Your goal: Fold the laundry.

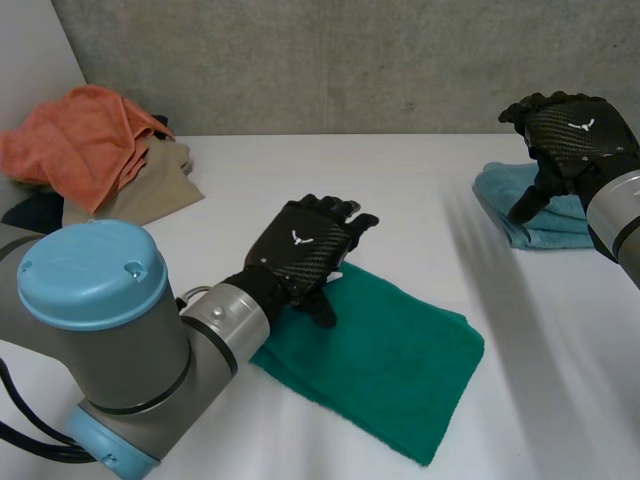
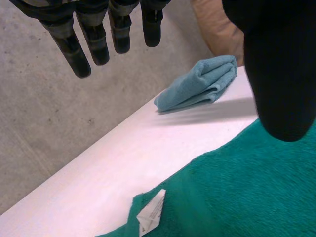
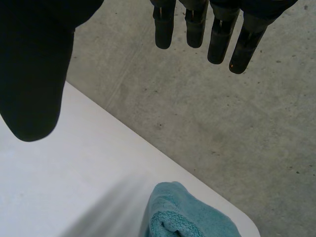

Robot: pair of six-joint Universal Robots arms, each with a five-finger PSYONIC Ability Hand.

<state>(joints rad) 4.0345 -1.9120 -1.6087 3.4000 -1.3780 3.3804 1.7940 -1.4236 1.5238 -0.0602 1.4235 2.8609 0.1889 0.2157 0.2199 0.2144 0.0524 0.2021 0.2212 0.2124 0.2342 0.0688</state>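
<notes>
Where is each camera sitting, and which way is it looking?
Head view: behind and between the arms, looking down at the table; left arm, left hand on the green towel, and right hand show.
Left wrist view: on the left wrist, looking along the palm past its fingers over the green towel.
Right wrist view: on the right wrist, looking past its fingers at the table's edge.
Shared: all three see the light-blue towel.
</notes>
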